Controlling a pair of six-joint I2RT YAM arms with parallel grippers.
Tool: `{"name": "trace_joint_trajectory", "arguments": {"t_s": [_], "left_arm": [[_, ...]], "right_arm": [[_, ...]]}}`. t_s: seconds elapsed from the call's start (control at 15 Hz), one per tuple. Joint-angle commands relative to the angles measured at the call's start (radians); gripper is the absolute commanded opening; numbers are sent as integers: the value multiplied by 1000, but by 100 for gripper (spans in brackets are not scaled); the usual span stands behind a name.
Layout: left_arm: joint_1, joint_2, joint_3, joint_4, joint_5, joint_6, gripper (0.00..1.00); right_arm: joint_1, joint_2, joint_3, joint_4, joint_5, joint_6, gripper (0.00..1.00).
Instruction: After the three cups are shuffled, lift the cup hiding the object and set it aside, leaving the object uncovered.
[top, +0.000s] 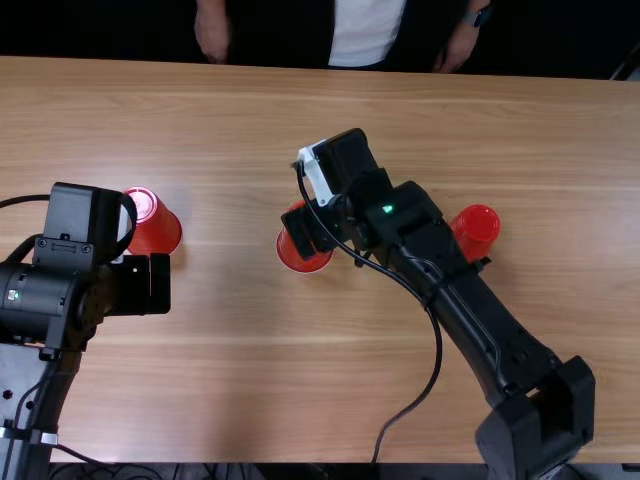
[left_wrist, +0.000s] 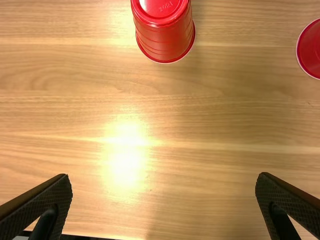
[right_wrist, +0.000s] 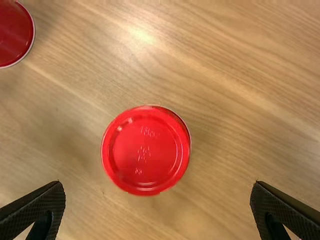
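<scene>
The right claw (right_wrist: 156, 200) hangs straight above the middle red cup (right_wrist: 145, 150), its 2 fingers (right_wrist: 35, 210) wide apart, probably to close around it. This cup stands upside down on the desk (right_wrist: 240, 75). The left claw (left_wrist: 162, 200), also spread, hovers near the left cup (left_wrist: 163, 30).

Seen from above, the right arm (top: 440, 270) covers much of the middle cup (top: 298, 256) and one side of the right cup (top: 478, 226). The left arm (top: 80, 250) hides part of the left cup (top: 158, 228). Which cup covers the object cannot be told. In the right wrist view, the picture's corner cuts off a second cup (right_wrist: 12, 32).
</scene>
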Motion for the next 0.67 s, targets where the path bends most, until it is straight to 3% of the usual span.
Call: {"name": "trace_joint_trajectory", "arguments": {"t_s": [0.0,0.6], "left_arm": [[6,5,27,0,6,-6,100],[9,2,1,1,6,-4,100]], "right_arm": [[14,39,37,2,-5,-1,100],[34,145,65,4,-5,1,100]]}}
